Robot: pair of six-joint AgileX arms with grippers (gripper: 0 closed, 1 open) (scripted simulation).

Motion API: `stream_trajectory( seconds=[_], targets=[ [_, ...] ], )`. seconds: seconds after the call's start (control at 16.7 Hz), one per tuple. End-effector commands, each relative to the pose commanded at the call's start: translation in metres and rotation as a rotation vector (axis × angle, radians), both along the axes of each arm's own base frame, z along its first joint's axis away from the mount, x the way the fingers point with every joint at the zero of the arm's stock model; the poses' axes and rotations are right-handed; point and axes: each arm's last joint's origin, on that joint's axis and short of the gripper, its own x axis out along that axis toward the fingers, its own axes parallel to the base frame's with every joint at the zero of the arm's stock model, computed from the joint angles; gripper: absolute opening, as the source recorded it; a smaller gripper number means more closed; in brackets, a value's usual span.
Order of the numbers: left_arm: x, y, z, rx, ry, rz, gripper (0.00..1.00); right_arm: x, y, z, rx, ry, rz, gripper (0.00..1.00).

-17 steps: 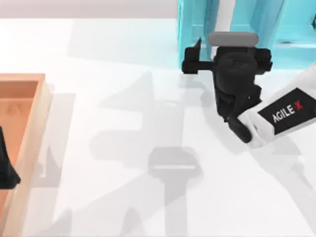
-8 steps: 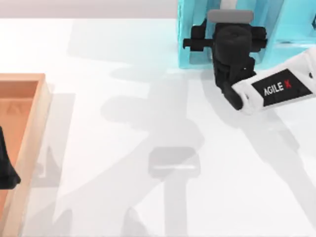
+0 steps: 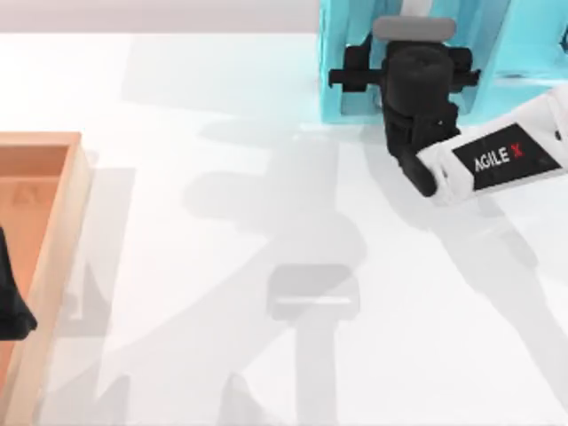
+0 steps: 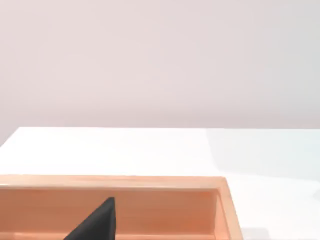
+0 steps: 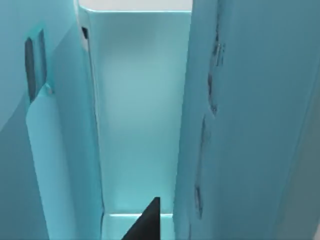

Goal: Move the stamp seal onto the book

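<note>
The stamp seal and the book are out of view. My right gripper (image 3: 414, 78) is at the far right of the table, pushed into the front of a turquoise shelf unit (image 3: 348, 62). Its black wrist body covers what lies beneath it. In the right wrist view I look into a narrow compartment (image 5: 137, 115) between turquoise walls, and a darker teal panel (image 5: 245, 125) stands along one side. My left gripper (image 3: 11, 306) is parked at the left edge, over a wooden tray (image 3: 62, 222).
The shelf unit runs along the far right edge. The wooden tray with raised walls (image 4: 150, 182) takes up the left side. White tabletop (image 3: 266, 222) lies open between them, crossed by arm shadows.
The right arm moved away from the table's middle toward the far shelf unit, then stopped; it has held still for the last half second. The left arm has not moved.
</note>
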Motion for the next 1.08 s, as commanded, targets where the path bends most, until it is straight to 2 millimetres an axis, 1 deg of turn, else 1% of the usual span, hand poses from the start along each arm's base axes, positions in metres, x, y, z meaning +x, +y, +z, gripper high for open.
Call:
stream_trajectory(
  seconds=[0.54,0.6,1.08],
  targets=[
    [0.0000,0.0000,0.0000,0.000,0.000,0.000,1.00,0.0000,0.0000,0.0000,0.000,0.000,0.000,0.02],
    [0.0000,0.0000,0.0000,0.000,0.000,0.000,1.00,0.0000,0.0000,0.0000,0.000,0.000,0.000,0.00],
    [0.0000,0.0000,0.0000,0.000,0.000,0.000,1.00,-0.0003,0.0002,0.0004,0.001,0.000,0.000,0.00]
  ],
)
